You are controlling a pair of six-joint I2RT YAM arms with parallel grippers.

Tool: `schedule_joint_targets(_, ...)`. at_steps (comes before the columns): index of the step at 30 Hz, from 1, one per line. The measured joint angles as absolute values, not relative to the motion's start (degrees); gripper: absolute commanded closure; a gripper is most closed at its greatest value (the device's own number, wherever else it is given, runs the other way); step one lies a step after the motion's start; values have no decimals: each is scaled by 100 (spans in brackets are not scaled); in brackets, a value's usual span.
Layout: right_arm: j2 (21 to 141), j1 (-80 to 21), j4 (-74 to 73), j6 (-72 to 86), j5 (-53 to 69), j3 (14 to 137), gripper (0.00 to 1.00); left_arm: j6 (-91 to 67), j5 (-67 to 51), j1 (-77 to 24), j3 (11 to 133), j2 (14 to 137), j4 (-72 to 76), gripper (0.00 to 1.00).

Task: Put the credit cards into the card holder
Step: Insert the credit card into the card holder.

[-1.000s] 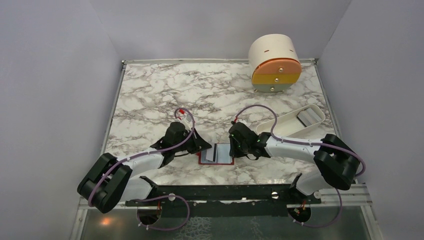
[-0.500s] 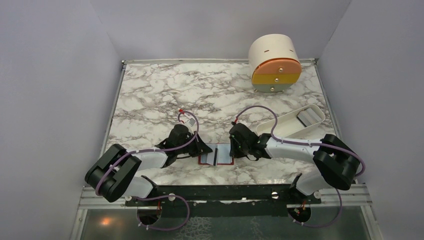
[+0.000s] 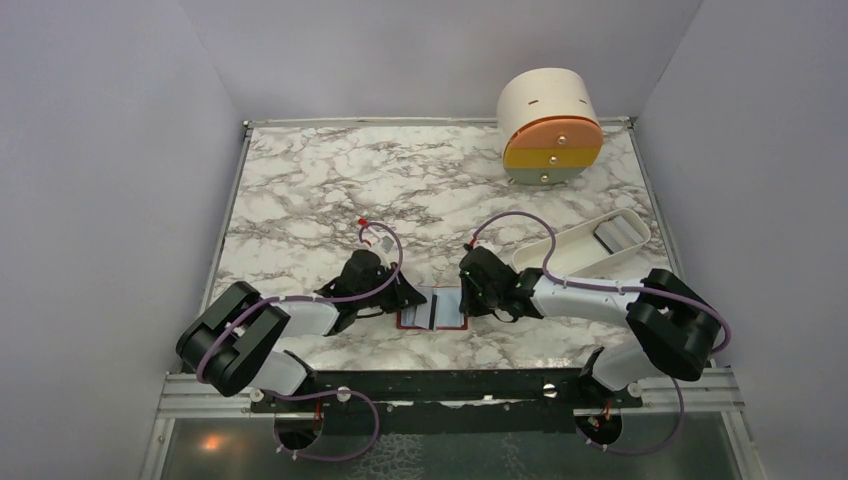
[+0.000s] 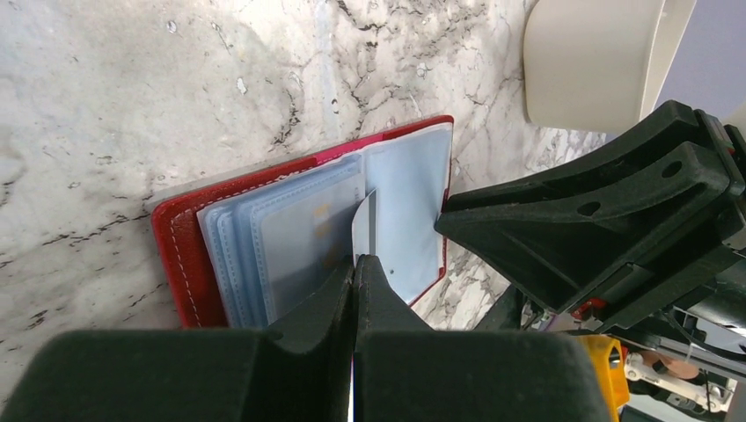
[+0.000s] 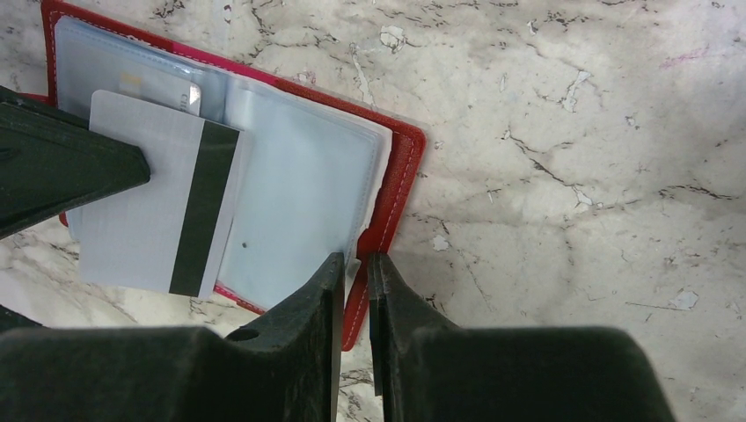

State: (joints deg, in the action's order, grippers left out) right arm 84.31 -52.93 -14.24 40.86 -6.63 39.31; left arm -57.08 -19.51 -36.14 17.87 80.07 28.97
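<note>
The red card holder (image 3: 432, 310) lies open on the marble, its clear sleeves up; it also shows in the left wrist view (image 4: 176, 255) and the right wrist view (image 5: 400, 176). My left gripper (image 3: 406, 297) (image 4: 355, 262) is shut on a white card with a black stripe (image 5: 158, 207), seen edge-on in the left wrist view (image 4: 363, 227), and holds it over the sleeves at the holder's middle. My right gripper (image 3: 468, 296) (image 5: 354, 258) is slightly open around the holder's right edge, with red cover and sleeve between the jaws. Other cards show through the sleeves.
A white oblong tray (image 3: 585, 245) with flat grey items lies behind the right arm and shows in the left wrist view (image 4: 589, 61). A round cream drawer unit (image 3: 550, 128) stands at the back right. The right gripper's body (image 4: 581, 220) is close to my left fingers.
My left arm has lowered the gripper and card toward the open holder. The right gripper has stayed on the holder's right edge.
</note>
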Motion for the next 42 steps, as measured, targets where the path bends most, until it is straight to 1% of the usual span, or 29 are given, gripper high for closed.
schedule_joint_targets(25,8200,-5286,-1087,4606,-663,3579,86,-5625,-1170,-3918,1874,8285,3280,100)
schedule_joint_targets(42,8110,-5275,-882,4840,-666,3409,87,-5907,-751,-4228,1796,8313,3522,100)
